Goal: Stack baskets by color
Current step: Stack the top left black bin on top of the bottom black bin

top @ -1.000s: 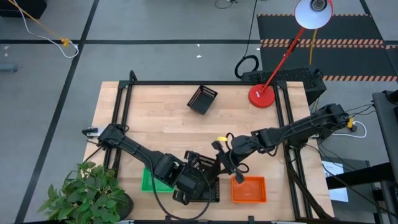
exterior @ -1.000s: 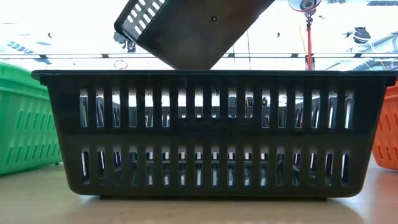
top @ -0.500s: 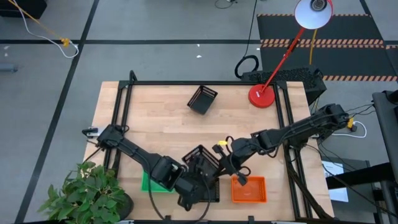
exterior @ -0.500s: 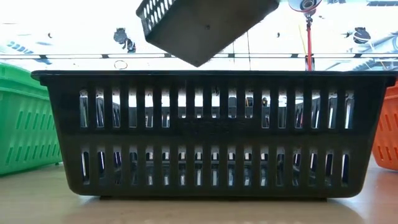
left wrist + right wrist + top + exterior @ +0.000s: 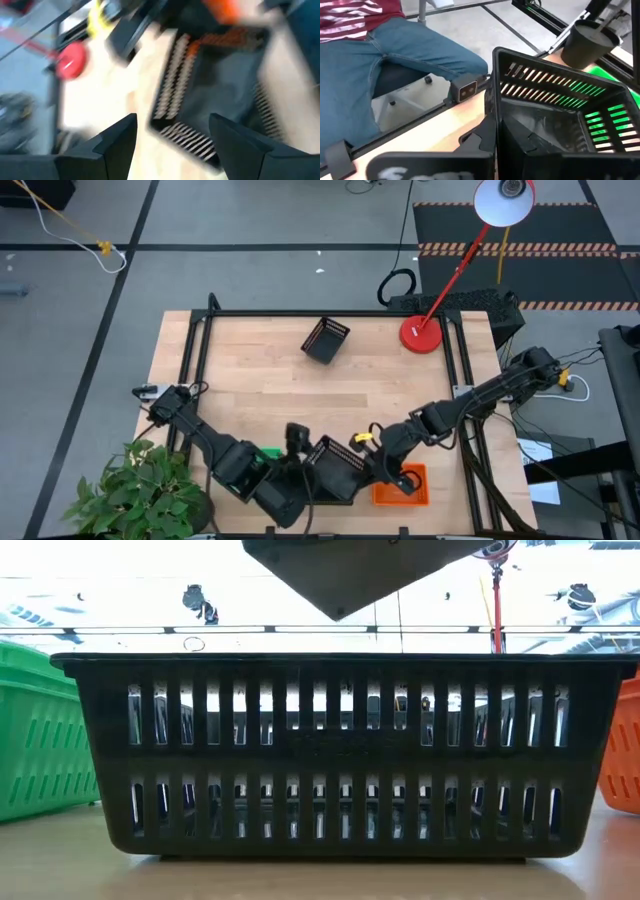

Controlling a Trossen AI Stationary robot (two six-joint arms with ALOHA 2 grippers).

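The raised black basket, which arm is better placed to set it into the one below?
Right: its hand is shut on the raised black basket; the left hand is open, holding nothing.

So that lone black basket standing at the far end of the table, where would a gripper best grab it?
Probably by a rim edge. The black basket stands upright, alone on the table, with its open mouth turned up. Coming down from above, one finger could slip inside the mouth and one outside, pinching the thin mesh wall. Nothing crowds it.

One basket (image 5: 326, 340) sits alone at the table's (image 5: 250, 370) far side — lamp base (image 5: 421, 334) to its right
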